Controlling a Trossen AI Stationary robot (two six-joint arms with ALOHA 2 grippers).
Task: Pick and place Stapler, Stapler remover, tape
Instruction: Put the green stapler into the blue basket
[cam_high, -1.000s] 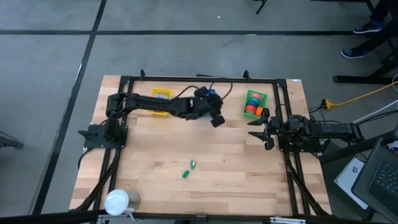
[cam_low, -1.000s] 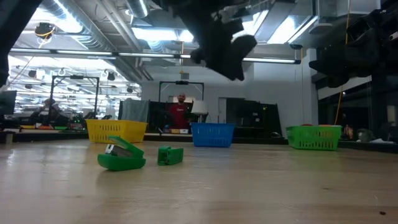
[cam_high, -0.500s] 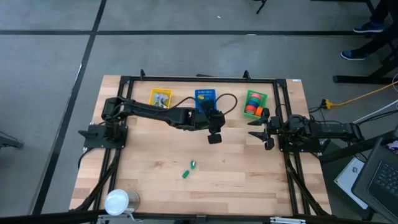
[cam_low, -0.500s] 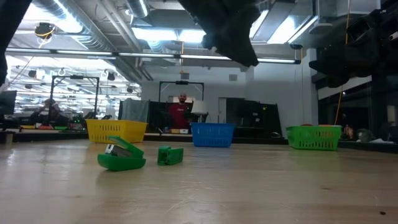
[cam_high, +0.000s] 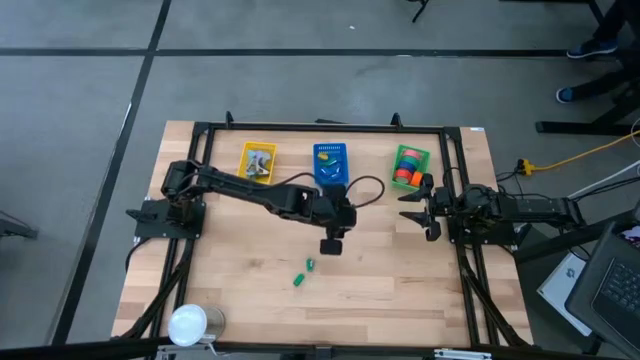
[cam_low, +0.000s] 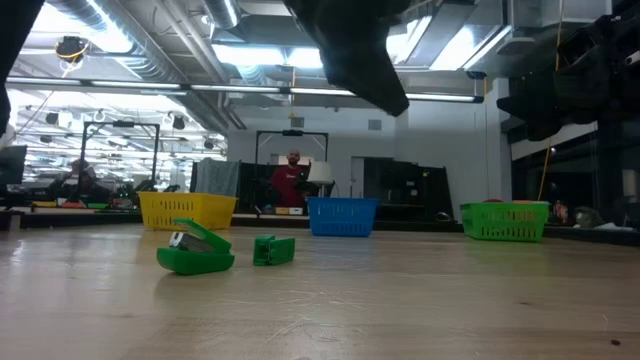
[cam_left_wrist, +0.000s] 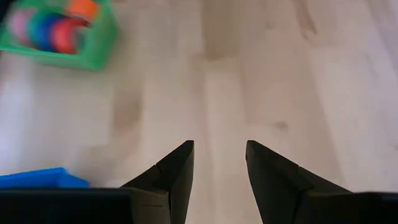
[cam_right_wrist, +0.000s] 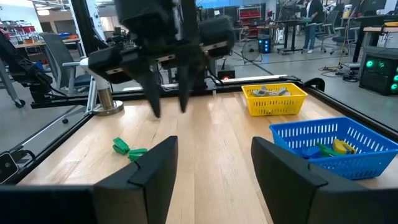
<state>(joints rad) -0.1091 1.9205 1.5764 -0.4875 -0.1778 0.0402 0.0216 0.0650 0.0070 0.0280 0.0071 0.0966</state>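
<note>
**Stapler and remover await pickup; tape already binned**

Stapler (cam_low: 196, 250) and stapler remover (cam_low: 274, 249) lie just beside each other on the bare surface (cam_high: 390, 270), outside every basket. Left claw (cam_high: 331, 246), spread and empty, hangs above the surface near them; the next move calls for descent over one green piece. Right claw (cam_high: 428, 211) waits spread at the surface's right edge. Green basket (cam_high: 420, 155) holds the tape (cam_high: 404, 171); blue basket (cam_high: 330, 152) and yellow basket (cam_high: 246, 150) each hold small items, too small to identify

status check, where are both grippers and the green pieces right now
Left gripper open, empty, above mid-table near two green pieces. Right gripper open, parked at the right edge. Tape rolls in green basket. Nothing in the way.
</note>
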